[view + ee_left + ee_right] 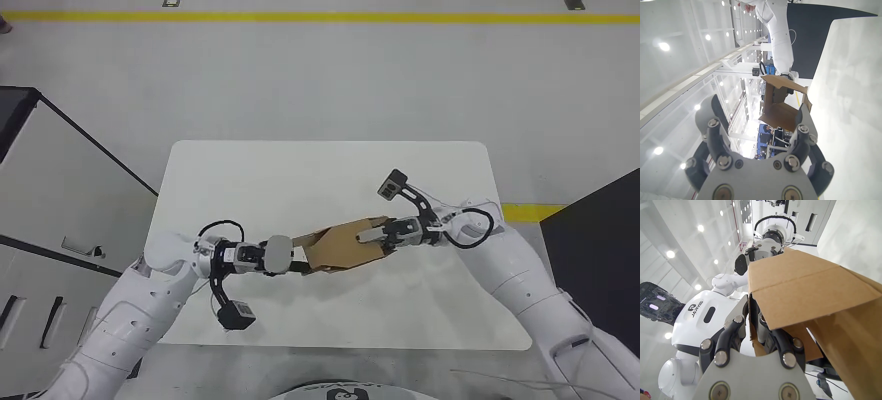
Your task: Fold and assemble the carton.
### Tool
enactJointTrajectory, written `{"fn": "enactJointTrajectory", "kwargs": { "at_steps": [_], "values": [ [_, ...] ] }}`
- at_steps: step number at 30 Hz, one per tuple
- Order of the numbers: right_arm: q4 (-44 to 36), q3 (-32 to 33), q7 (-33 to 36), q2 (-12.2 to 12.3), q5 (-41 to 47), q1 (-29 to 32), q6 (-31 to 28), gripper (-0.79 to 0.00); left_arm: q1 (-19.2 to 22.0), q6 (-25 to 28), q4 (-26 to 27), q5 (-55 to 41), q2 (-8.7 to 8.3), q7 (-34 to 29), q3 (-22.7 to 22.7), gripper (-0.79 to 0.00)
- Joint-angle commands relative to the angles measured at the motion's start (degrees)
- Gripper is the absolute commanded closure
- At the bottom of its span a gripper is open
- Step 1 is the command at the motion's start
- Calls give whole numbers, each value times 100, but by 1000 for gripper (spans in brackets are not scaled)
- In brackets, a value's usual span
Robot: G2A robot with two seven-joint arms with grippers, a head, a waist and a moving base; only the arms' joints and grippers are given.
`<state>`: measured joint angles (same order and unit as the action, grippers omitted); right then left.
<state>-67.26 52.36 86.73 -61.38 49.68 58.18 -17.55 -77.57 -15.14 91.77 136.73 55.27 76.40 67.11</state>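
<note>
A brown cardboard carton (345,248), partly opened into a tube with loose flaps, hangs between my two grippers over the middle of the white table (300,180). My right gripper (372,235) holds its right end. In the right wrist view the right gripper (751,313) is shut on a thin flap edge of the carton (800,291). My left gripper (297,257) is at the carton's left end. In the left wrist view it (758,103) stands wide open, with one finger (800,115) against a flap of the carton (776,111). Whether the carton touches the table is unclear.
The table's bare top (848,75) extends all around the carton. A grey cabinet (40,200) stands beside the table's left edge and a dark panel (600,240) beside its right edge. A yellow floor line (320,17) runs along the far side.
</note>
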Motion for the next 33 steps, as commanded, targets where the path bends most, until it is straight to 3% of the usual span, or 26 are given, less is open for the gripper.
{"fn": "enactJointTrajectory", "kwargs": {
  "at_steps": [1, 7, 14, 15, 16, 17, 33],
  "values": [
    [47, 29, -31, -6, 42, 1, -31, 0, -12, -39, 11, -10, -6, -13, 36, -785],
    [47, 29, -31, -6, 42, 1, -31, 0, -12, -39, 11, -10, -6, -13, 36, -785],
    [-27, 125, -585, -16, 110, 149, 364, 0, -85, 102, 237, 168, -26, -408, 93, -785],
    [-21, 141, -644, -18, 120, 152, 423, 0, -95, 138, 277, 180, -29, -473, 102, -637],
    [-24, 160, -693, -21, 124, 153, 456, 0, -109, 155, 300, 195, -32, -515, 110, -277],
    [-23, 170, -716, -21, 126, 153, 454, 0, -118, 136, 295, 253, -38, -611, 149, 0],
    [-241, 274, -1091, -20, 15, 310, 571, 0, -221, -22, 661, 534, -52, -1114, 248, 0]
  ]
}}
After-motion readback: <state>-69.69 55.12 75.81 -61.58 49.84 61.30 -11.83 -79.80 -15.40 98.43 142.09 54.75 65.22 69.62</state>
